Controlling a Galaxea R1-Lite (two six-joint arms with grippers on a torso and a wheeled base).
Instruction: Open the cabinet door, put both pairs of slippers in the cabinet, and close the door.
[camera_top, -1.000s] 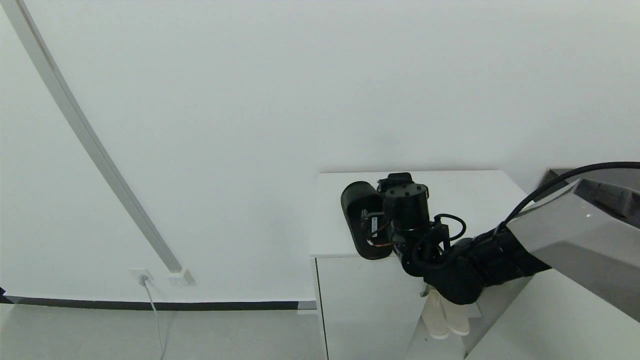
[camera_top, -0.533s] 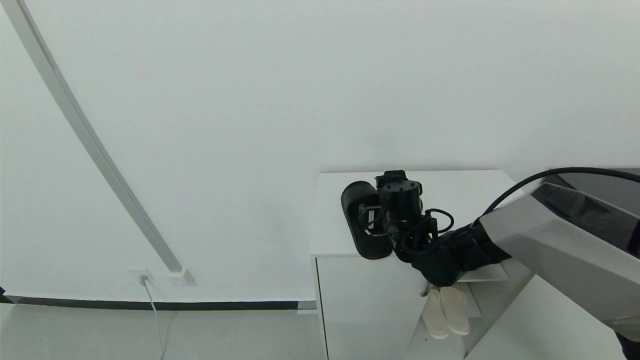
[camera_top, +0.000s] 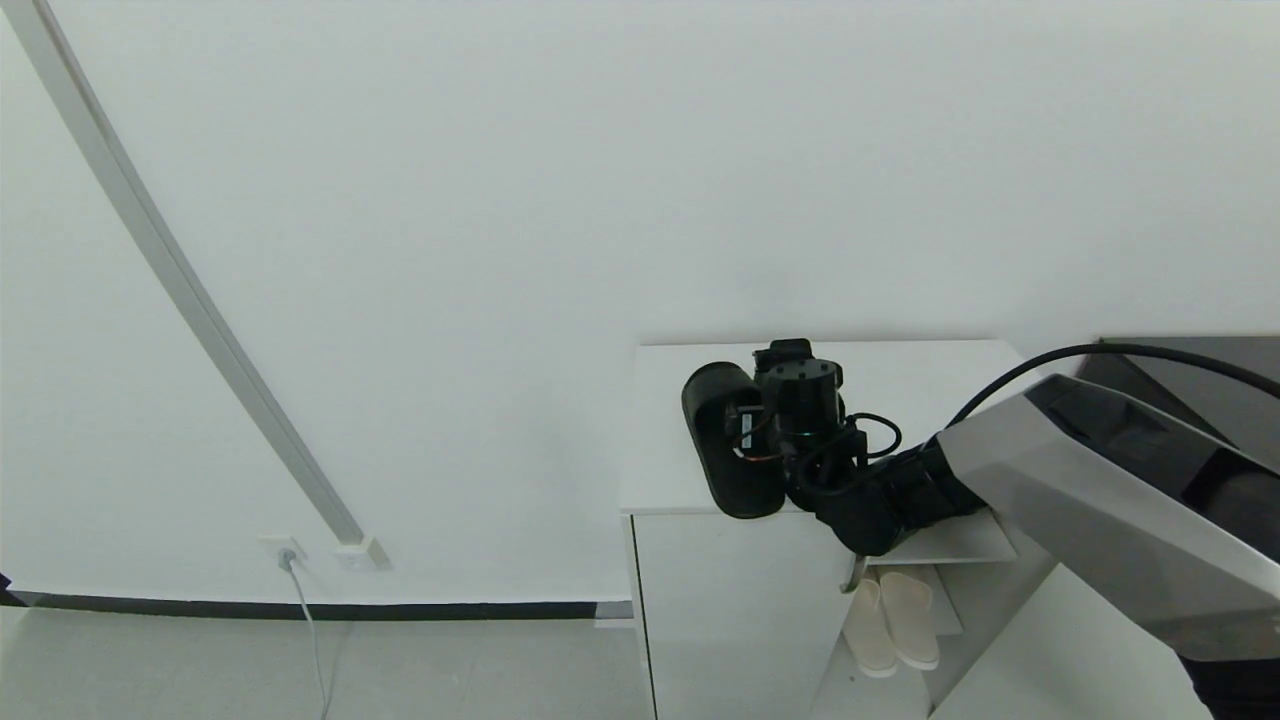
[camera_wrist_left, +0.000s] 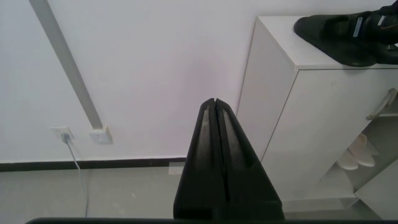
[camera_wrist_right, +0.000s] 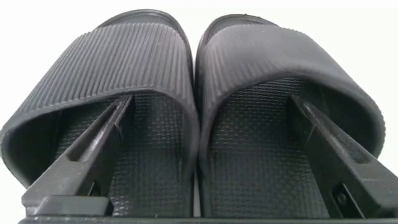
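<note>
A pair of black slippers (camera_top: 722, 455) lies side by side on top of the white cabinet (camera_top: 730, 600), at its front left corner. My right gripper (camera_top: 775, 395) is at the pair. In the right wrist view it (camera_wrist_right: 211, 102) stands open, with one finger (camera_wrist_right: 93, 149) under the strap of one slipper and the other finger (camera_wrist_right: 329, 149) under the strap of the second. The cabinet door (camera_top: 1050, 660) stands open on the right, and a pair of white slippers (camera_top: 890, 620) rests on a shelf inside. My left gripper (camera_wrist_left: 214, 106) hangs shut and empty, left of the cabinet (camera_wrist_left: 292, 112).
A bare white wall is behind the cabinet. A slanted grey conduit (camera_top: 180, 280) runs down to a wall socket (camera_top: 285, 553) with a cable. Open floor (camera_top: 300, 660) lies left of the cabinet. A shelf edge (camera_top: 950, 550) juts out under my right arm.
My right arm has pushed in toward the black slippers, bringing the wrist closer to the pair. The slippers and the left arm stay put.
</note>
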